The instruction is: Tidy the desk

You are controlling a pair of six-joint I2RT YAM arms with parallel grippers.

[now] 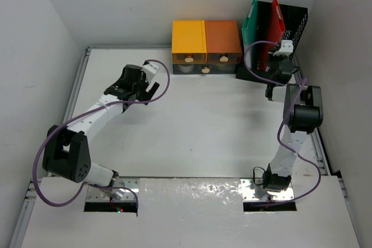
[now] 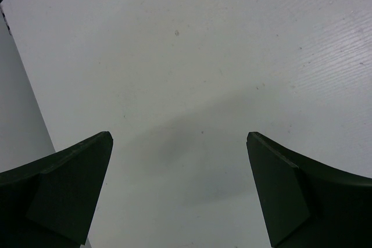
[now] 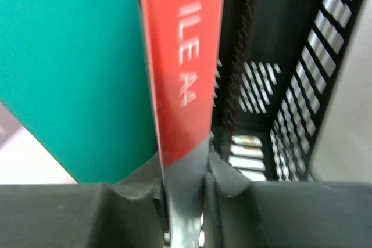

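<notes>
The white desk fills the top view. My left gripper is open and empty above bare desk surface at the back left; its dark fingers stand wide apart. My right gripper is at the back right, shut on the spine of a red file folder marked "FILE A4". The red folder stands upright in a black mesh file rack, next to a green folder, which also shows in the right wrist view.
A small drawer unit with a yellow top and an orange top stands at the back centre. The black mesh rack wall is right of the red folder. White walls enclose left, back and right.
</notes>
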